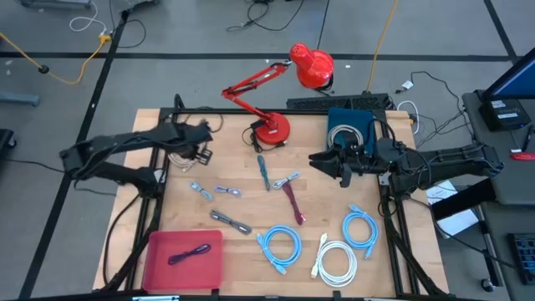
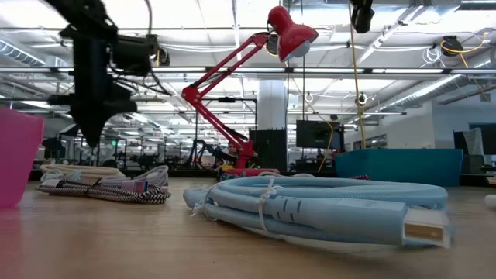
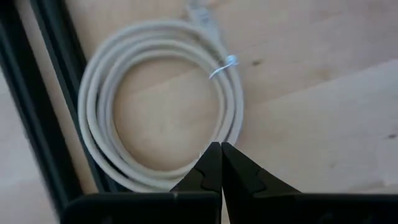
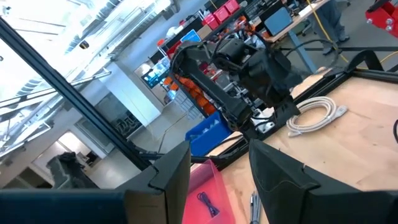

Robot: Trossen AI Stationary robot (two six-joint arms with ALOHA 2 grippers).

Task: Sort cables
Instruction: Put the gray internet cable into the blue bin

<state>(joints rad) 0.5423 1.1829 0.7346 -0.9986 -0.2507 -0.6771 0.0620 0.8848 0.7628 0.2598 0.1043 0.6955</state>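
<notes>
Both left tool (image 3: 220, 149) fingers together, empty.

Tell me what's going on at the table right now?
Cable sorting is under way. The left gripper hangs shut and empty over the beige cable at the table's left edge. The right gripper waits open beside the blue bin, holding nothing. One purple cable lies in the pink tray; other cables remain loose on the table.

No text, label, brand, number or sign can be read on anything in these views; the distant screens and bins show nothing readable.
</notes>
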